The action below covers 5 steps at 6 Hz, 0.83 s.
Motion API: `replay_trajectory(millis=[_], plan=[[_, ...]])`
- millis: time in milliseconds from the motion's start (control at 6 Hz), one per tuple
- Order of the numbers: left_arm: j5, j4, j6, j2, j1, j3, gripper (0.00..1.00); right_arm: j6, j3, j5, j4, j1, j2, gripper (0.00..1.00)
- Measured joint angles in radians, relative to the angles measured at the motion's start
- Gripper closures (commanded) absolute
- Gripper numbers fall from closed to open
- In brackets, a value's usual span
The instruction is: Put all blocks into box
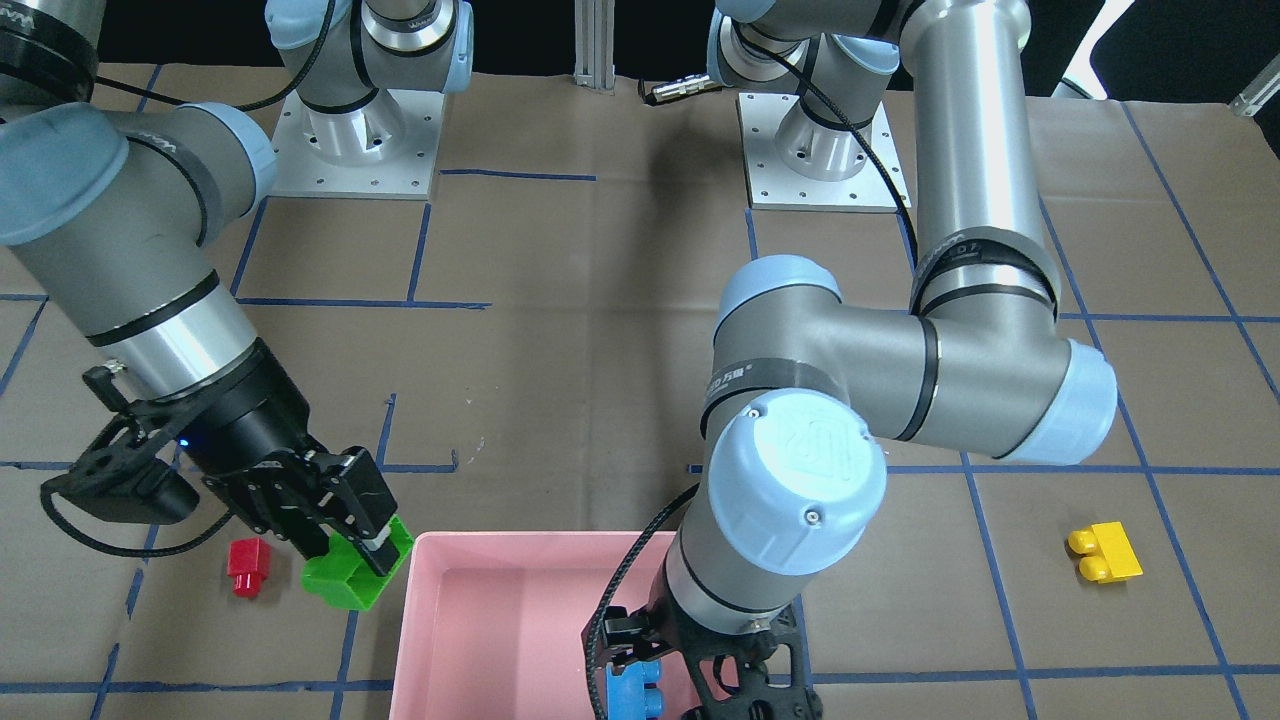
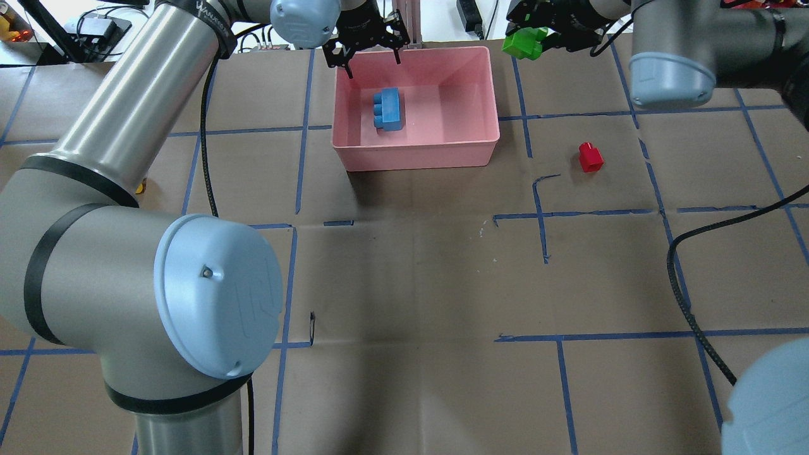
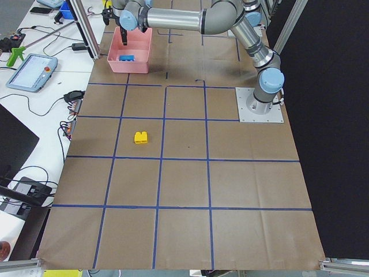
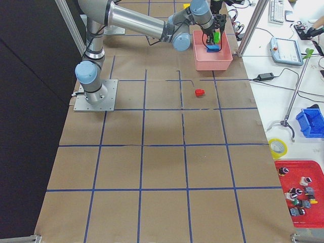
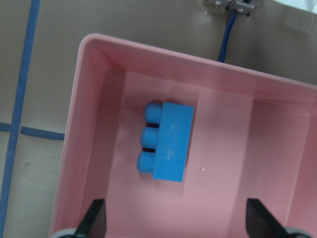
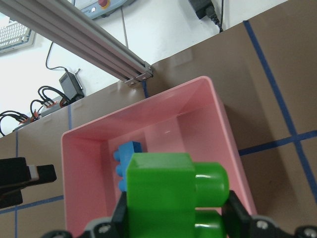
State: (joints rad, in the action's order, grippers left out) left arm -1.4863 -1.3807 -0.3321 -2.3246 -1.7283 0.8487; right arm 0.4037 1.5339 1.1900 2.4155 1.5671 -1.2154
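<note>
Just outside the short wall of the pink box (image 1: pixel 420 630) hangs the green two-stud block (image 1: pixel 335 588), gripped in the right tool (image 1: pixel 372 552) and, by my reading, clear of the desk (image 2: pixel 411 284). Seen from overhead, the box lies at about 8 o'clock from the block, rim just beside it, so release calls for a short shift that way first. The blue three-stud block (image 2: pixel 387 109) lies inside, below the left tool (image 2: pixel 373 63), which is spread wide and empty. The red block (image 2: pixel 590 157) and yellow block (image 1: pixel 1104 553) sit on the desk, well apart from the box.
</note>
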Motion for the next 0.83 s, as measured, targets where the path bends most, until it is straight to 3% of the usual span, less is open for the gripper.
replay_trajectory(millis=[333, 500, 833], plan=[[-0.001, -0.07, 0.195, 0.083, 0.124, 0.019, 0.0, 0.131, -0.071, 0.008, 0.039, 0.097, 0.095, 0.98], [-0.004, -0.085, 0.322, 0.108, 0.205, 0.04, 0.0, 0.171, -0.125, 0.011, 0.043, 0.147, 0.163, 0.92], [-0.01, -0.091, 0.541, 0.124, 0.388, 0.091, 0.0, 0.205, -0.174, 0.031, 0.047, 0.203, 0.229, 0.01]])
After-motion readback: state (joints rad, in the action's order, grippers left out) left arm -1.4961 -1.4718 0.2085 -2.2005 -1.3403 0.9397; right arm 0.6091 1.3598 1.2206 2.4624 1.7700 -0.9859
